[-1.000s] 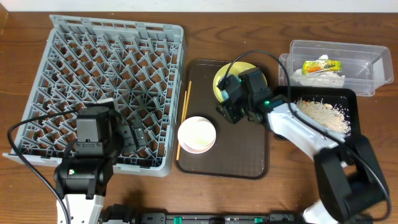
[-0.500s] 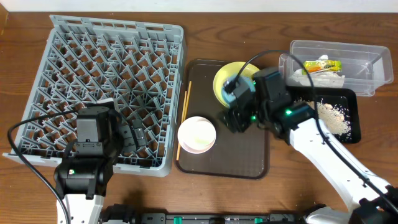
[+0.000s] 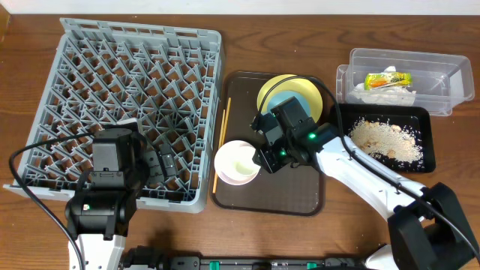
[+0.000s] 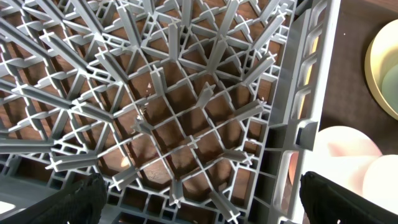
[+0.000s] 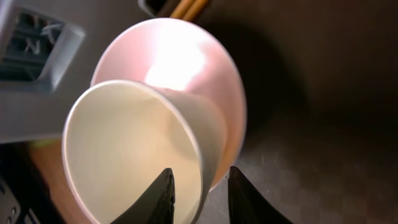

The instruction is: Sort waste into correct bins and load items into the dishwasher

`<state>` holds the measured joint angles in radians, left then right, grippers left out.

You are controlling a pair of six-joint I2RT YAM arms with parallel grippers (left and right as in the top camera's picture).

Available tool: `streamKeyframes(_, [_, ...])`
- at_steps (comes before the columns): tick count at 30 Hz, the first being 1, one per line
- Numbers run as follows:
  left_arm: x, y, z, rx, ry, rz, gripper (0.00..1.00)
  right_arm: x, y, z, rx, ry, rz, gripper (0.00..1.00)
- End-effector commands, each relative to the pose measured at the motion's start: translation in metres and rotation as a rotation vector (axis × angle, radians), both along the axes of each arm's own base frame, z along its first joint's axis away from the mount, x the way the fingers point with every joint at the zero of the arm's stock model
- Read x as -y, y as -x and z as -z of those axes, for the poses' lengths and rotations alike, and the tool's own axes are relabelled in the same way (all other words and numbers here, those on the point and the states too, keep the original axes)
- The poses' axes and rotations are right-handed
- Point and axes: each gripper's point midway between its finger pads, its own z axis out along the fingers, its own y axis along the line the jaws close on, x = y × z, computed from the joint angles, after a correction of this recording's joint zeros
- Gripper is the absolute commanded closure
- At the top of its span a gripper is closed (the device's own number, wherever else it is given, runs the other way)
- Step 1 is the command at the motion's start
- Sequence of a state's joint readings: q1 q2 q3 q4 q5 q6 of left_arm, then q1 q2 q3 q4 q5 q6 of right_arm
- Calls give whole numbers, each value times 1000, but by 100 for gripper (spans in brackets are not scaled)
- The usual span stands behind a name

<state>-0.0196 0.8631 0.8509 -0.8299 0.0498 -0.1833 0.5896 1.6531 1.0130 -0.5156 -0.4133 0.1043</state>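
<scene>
My right gripper [image 3: 264, 156] [image 5: 200, 186] is open, its fingers either side of the rim of the small white cup [image 5: 124, 155], one inside and one outside. The cup lies in the white bowl [image 3: 238, 161] [image 5: 180, 56] on the brown serving tray [image 3: 300, 187]. The light blue bowl [image 3: 289, 101] sits on the yellow plate [image 3: 307, 90]. The chopsticks [image 3: 221, 139] lie along the brown tray's left edge. The wrapper with white paper [image 3: 388, 79] is in the clear tub [image 3: 442, 71]. Rice scraps [image 3: 386, 139] are in the black tray [image 3: 427, 127]. My left gripper [image 3: 159, 163] [image 4: 199, 199] is open over the grey rack [image 3: 127, 67].
The rack's near right corner [image 4: 292, 124] is right under my left gripper, with the white bowl just beyond its wall. The right arm reaches across the brown tray from the front right. Black cables loop over the plate and by the rack's front left.
My right gripper has moved left and toward the front, from over the yellow plate to the white bowl, uncovering the light blue bowl. The left arm has not moved.
</scene>
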Motion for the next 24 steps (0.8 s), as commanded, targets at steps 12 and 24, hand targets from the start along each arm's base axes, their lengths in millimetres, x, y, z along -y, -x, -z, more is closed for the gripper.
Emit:
streamKeyframes(12, [-1,-3,-9,23,-2,0,1,-2,-3,1,-32,4,70,99])
streamKeyframes(24, [53,-20,-28,99,303,132,1,46,-81,-107,192,-188,313,99])
